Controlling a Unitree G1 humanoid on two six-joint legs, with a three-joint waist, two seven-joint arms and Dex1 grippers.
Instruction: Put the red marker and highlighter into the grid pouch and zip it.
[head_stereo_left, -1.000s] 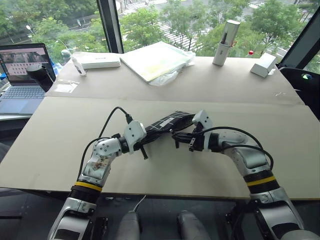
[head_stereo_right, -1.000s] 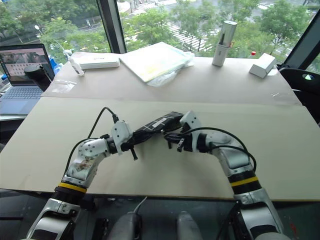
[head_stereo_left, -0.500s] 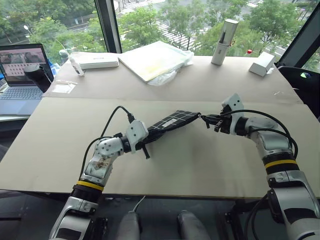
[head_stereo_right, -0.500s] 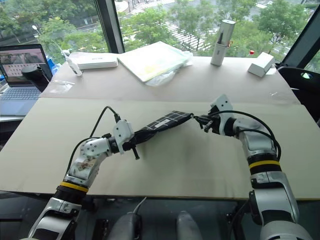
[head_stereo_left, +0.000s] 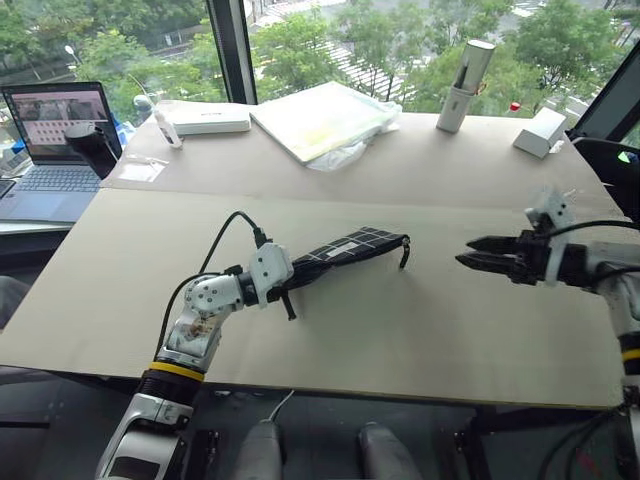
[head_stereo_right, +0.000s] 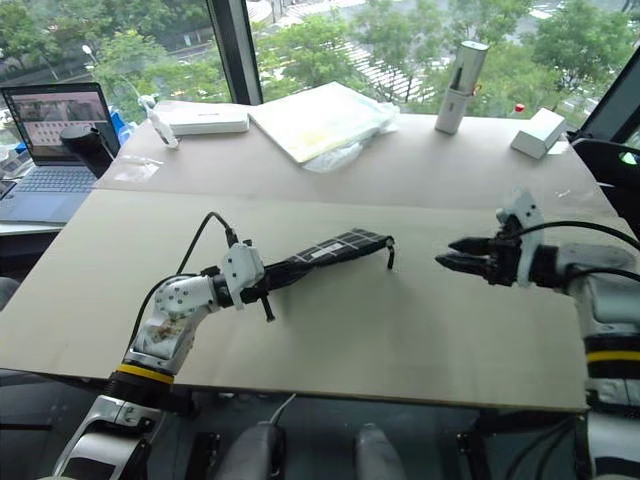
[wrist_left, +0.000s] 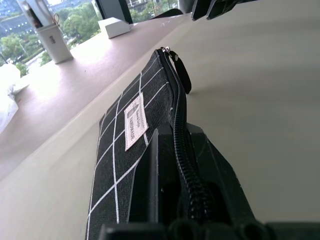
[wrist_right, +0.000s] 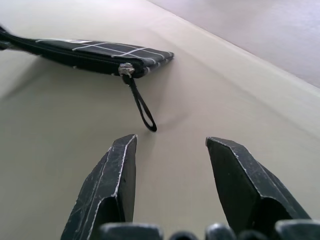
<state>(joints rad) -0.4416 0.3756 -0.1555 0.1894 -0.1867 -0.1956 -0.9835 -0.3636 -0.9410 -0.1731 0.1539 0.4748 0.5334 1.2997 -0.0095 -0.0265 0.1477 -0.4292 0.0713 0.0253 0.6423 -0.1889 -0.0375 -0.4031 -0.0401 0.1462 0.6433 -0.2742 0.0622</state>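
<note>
grid pouch (head_stereo_left: 350, 247): flat black fabric, thin white grid, zipper toothed, closed
left gripper (head_stereo_left: 283, 286): jaws clamp pouch's end
right gripper (head_stereo_left: 475, 259): jaws apart, beyond cord (wrist_right: 141, 105)
counter (head_stereo_left: 420, 330): smooth beige

Head stereo views look down over the beige tabletop (head_stereo_left: 420, 330); both close wrist views share the black white-gridded fabric pouch (wrist_left: 130, 130).

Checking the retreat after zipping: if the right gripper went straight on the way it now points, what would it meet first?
Probably the zipper pull cord hanging off the grid pouch; the right gripper, open, aims at that end, though depth is uncertain.
</note>
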